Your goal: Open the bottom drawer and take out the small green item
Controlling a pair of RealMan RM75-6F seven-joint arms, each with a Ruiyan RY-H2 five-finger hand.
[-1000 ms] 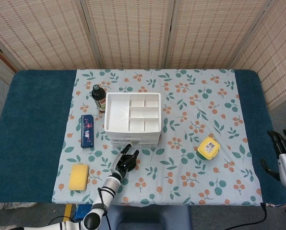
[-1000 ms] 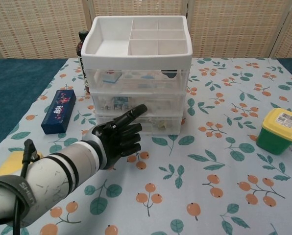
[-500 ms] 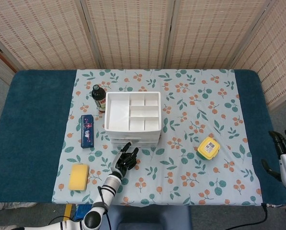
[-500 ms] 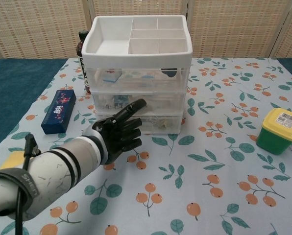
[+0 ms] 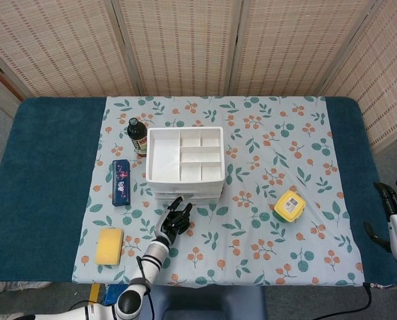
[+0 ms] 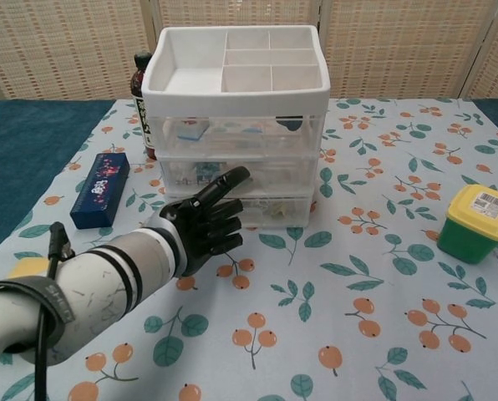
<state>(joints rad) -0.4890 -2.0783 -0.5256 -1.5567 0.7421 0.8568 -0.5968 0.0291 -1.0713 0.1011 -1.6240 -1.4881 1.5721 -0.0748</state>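
We are at the reach-in step, our left hand [image 6: 205,225] empty with fingers partly curled just before the closed bottom drawer [image 6: 270,210] of the drawer unit [image 5: 184,160] mid-table, so next we hook its front; the green item is visible on the right.

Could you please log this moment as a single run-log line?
left hand: partly curled, at bottom drawer front | bottom drawer: closed | right hand: open, idle at table edge | green item: visible on the right

staged lab tabletop, woven screens [image 5: 185,47], floral tablecloth [image 5: 265,133]
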